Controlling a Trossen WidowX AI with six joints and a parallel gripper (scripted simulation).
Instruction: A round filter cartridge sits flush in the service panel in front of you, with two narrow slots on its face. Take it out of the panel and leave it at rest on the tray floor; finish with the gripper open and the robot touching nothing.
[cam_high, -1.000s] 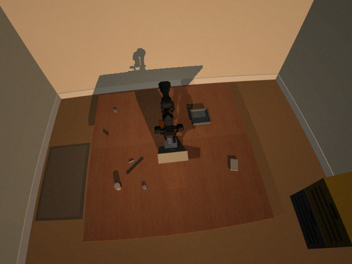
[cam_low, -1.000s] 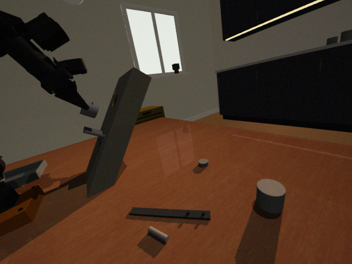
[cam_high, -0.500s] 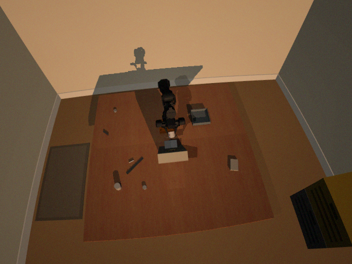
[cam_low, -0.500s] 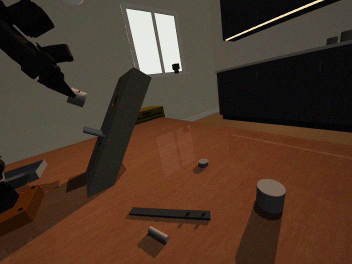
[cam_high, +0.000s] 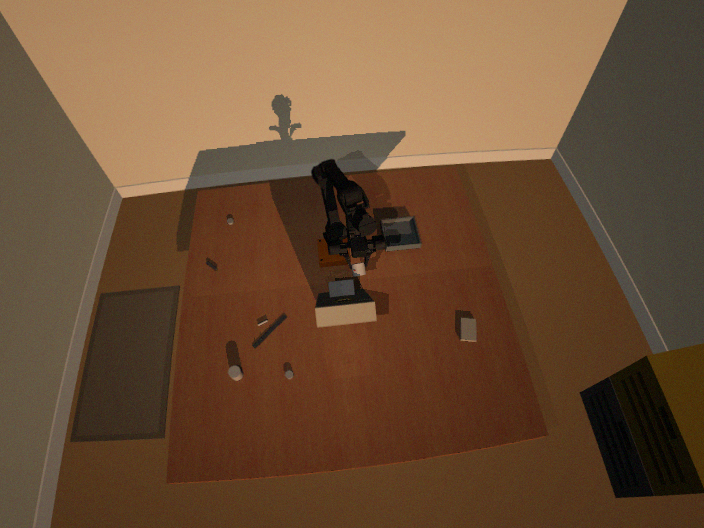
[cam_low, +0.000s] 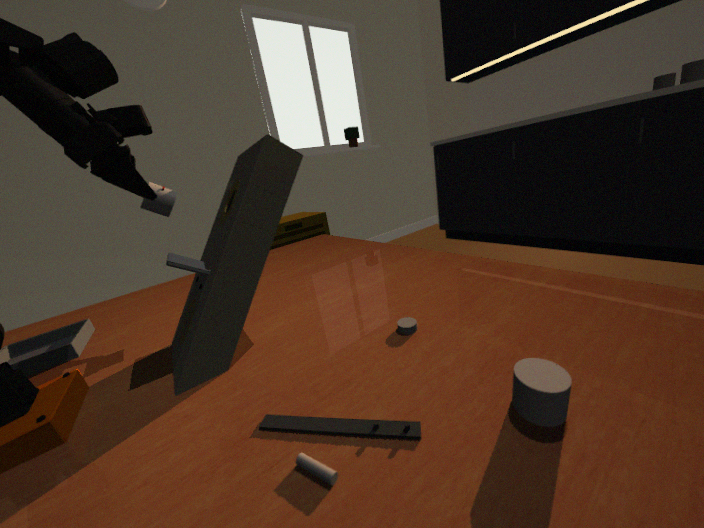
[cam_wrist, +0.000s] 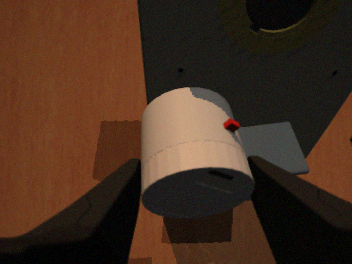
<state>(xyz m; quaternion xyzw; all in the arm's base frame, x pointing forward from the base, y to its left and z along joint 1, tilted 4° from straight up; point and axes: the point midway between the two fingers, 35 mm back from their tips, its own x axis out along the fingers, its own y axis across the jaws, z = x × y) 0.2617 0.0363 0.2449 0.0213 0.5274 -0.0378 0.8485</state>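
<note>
The white round filter cartridge (cam_high: 358, 269) (cam_low: 160, 201) (cam_wrist: 192, 135) is out of the panel, in the air before it and above the small grey ledge (cam_low: 186, 262) (cam_wrist: 275, 147). It has a red mark on its side; one dark slot shows clearly on its shaded face. My gripper (cam_high: 357, 262) (cam_low: 150, 193) (cam_wrist: 194, 166) is shut on the cartridge, one finger on each side. The leaning service panel (cam_high: 345, 314) (cam_low: 238, 255) (cam_wrist: 172, 40) has an open round hole with a yellowish ring (cam_wrist: 235, 30). The grey tray (cam_high: 419, 247) (cam_low: 84, 341) stands beside the arm; nothing shows in it.
An orange block (cam_high: 331, 262) (cam_low: 72, 397) lies near the arm's base. A dark bar (cam_high: 269, 330) (cam_low: 341, 426), a small white rod (cam_low: 316, 469), a large white cylinder (cam_high: 234, 372) (cam_low: 540, 395) and a pale box (cam_high: 468, 329) lie farther away on the table.
</note>
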